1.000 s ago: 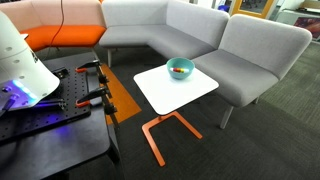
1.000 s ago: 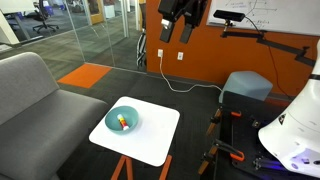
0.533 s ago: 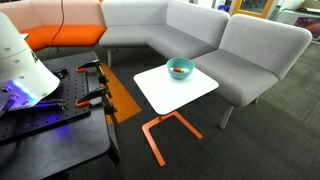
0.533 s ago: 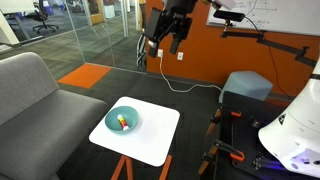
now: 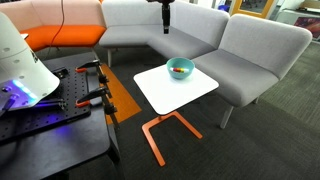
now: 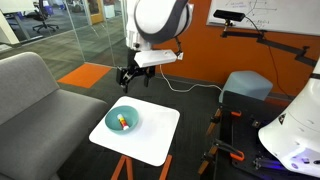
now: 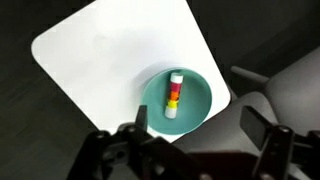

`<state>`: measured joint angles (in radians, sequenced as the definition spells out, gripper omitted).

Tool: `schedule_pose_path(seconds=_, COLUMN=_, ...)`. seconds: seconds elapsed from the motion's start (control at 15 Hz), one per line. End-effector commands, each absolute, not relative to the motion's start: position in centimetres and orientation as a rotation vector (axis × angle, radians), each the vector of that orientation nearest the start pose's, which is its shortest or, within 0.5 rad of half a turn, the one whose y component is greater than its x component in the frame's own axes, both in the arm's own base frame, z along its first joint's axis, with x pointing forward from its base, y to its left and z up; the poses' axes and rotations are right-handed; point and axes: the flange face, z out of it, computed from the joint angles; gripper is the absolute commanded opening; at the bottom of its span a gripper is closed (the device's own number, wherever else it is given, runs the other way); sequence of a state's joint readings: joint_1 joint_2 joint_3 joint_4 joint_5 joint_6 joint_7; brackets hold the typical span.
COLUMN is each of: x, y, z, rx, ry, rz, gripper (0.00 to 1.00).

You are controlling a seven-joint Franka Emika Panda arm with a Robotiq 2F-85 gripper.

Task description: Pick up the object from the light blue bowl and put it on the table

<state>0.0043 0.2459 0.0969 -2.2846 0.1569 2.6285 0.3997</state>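
The light blue bowl (image 7: 196, 102) stands near one corner of the white table (image 7: 105, 60). It shows in both exterior views (image 5: 180, 69) (image 6: 111, 122). In it lies the object (image 7: 175, 93), a small stick banded white, red and orange, also seen as a speck in an exterior view (image 6: 123, 122). My gripper (image 7: 197, 126) is open and empty, with its fingers spread wide. It hangs well above the bowl and table (image 6: 133, 75), and only its tip shows at the top edge of an exterior view (image 5: 165, 14).
A grey corner sofa (image 5: 250, 45) wraps round the table's far sides. The table's orange tube frame (image 5: 160, 130) stands on dark carpet. A black workbench with orange clamps (image 5: 85, 85) is close by. A grey stool (image 6: 245, 85) stands by the orange wall.
My gripper has come down from high near the wall and moved towards the table, and now hovers above the bowl. The bowl and the object have not moved.
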Motion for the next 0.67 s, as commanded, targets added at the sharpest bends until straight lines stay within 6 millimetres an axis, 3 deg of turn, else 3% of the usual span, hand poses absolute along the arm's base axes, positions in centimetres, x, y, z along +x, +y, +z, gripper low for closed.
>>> schedule_pose_path(seconds=0.0, x=59.1, y=5.3, z=20.8, rx=-2.918, ry=0.765, rz=-0.057, gripper=1.0)
schedule_pose_path(seconds=0.27, x=62.7, y=6.1, z=15.3, rx=-2.907, ry=0.825, rz=0.014, gripper=1.0)
schedule_pose_path(seconds=0.6, x=64.8, y=6.3, z=10.5, rx=-2.955, ry=0.909, rz=0.039, gripper=1.0)
